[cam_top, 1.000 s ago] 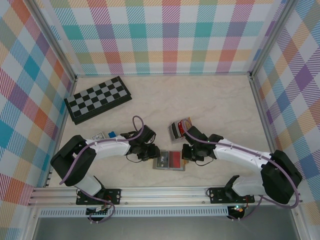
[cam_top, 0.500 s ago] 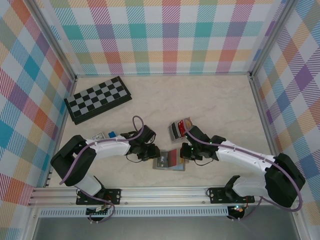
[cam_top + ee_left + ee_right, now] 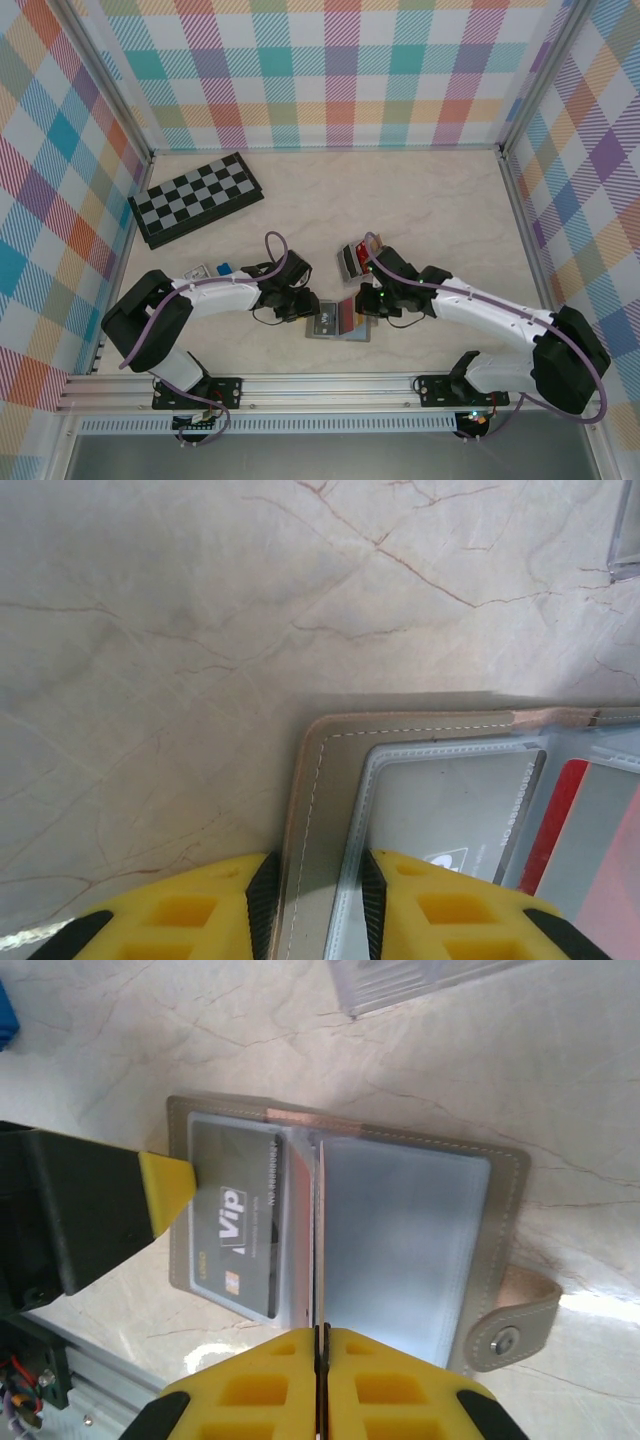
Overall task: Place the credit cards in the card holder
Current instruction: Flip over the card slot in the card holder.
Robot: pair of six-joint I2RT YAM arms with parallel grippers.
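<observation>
The job is sitting partway through: 1 grey card (image 3: 235, 1220) is already lying in the left sleeve of the card holder (image 3: 338, 325), which is lying open and flat by the table's near edge, between the 2 arms. The right gripper (image 3: 320, 1335) is pinching tight on a page of the holder with a red card (image 3: 320, 1240) in it, holding it on edge over the holder's fold, and the right sleeve is looking empty. The left gripper (image 3: 318, 880) is closing on the holder's left border. The remaining cards (image 3: 353, 260) are waiting just beyond the right gripper, so turning this page over and fetching those is, I judge, what is left.

The table (image 3: 430, 200) is showing a pale, marble-veined top. Pastel plaid walls (image 3: 340, 70) are closing it in on 3 sides, with a chequered board (image 3: 195, 197) lying far left and small blue blocks (image 3: 224, 268) beside the left arm.
</observation>
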